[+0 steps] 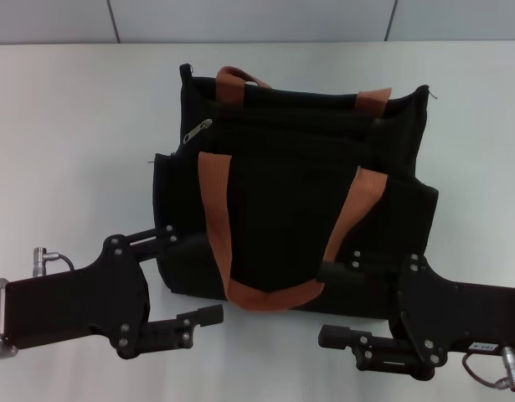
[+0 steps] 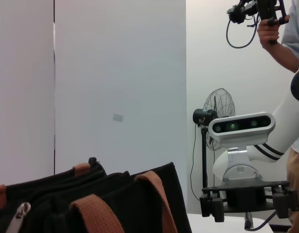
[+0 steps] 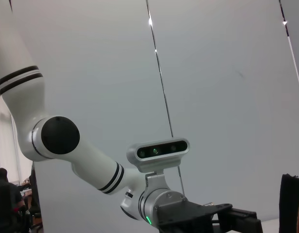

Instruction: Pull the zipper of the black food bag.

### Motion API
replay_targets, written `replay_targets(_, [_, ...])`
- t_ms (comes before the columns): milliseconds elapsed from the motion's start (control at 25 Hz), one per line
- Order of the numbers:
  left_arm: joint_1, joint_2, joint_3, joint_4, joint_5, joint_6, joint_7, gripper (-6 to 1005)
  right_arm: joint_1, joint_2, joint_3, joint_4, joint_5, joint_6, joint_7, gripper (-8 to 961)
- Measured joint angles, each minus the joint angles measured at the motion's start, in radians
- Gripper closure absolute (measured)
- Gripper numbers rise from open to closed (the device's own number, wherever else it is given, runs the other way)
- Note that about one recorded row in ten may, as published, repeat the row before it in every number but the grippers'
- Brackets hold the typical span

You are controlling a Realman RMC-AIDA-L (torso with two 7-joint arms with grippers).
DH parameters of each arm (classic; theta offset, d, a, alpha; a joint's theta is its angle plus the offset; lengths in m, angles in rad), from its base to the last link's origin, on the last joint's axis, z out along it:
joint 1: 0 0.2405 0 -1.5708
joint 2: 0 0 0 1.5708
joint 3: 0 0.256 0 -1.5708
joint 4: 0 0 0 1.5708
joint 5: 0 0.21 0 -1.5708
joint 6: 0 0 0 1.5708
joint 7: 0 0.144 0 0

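Two tools: both low at the near edge of the head view, on either side of the black food bag (image 1: 295, 201)
Black food bag: lies on the white desk (image 1: 73, 142), roughly central, its top edge toward the far wall; also seen in the left wrist view (image 2: 115, 194)
Handles: two orange-brown straps; the near strap (image 1: 274, 226) loops down over the bag's front face, the far strap (image 1: 240, 77) arches over the top edge
Zipper: small silver pull tab (image 1: 198, 131) near the bag's upper left corner, lying at a slant on the black fabric; its tab shows at the picture edge in the left wrist view (image 2: 18, 217)
Left tool (image 1: 194, 280): fingers spread apart, holding nothing; the far finger (image 1: 161, 237) lies at the bag's lower left corner, the near finger (image 1: 190, 322) over bare desk just beside the bag
Right tool (image 1: 337, 306): fingers spread apart, holding nothing; one finger (image 1: 357, 266) overlaps the bag's lower front by the near strap, the other (image 1: 349, 339) is over the desk
Zipper versus tools: well apart from both
Background: a desk fan (image 2: 218, 107) and a person's hand holding a device (image 2: 266, 19) in the left wrist view
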Motion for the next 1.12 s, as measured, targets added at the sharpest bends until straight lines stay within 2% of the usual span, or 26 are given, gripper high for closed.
replay_targets(440, [0.004, 0.000, -0.008, -0.014, -0.001, 0.002, 0.000, 246, 0.000, 0.000, 0.002, 0.001, 0.004, 0.000, -0.001, 328])
replay_targets(600, [0.025, 0.002, -0.074, -0.015, -0.075, 0.011, -0.003, 246, 0.000, 0.000, 0.001, 0.009, 0.004, 0.000, -0.001, 328])
replay_targets(680, [0.060, 0.003, -0.158, -0.016, -0.173, 0.033, -0.008, 247, 0.001, 0.000, 0.001, 0.010, 0.004, 0.000, -0.001, 328])
replay_targets(800, [0.077, 0.004, -0.204, -0.017, -0.231, 0.032, -0.008, 247, 0.001, 0.000, 0.001, 0.012, 0.004, 0.000, -0.001, 328])
replay_targets(920, [0.075, 0.006, -0.263, -0.017, -0.271, -0.048, -0.019, 247, 0.002, 0.000, 0.001, 0.014, 0.004, 0.000, -0.001, 328])
replay_targets(1120, [0.027, 0.008, -0.250, 0.001, -0.219, -0.145, -0.038, 247, 0.001, 0.000, 0.001, 0.016, 0.003, 0.002, -0.002, 328])
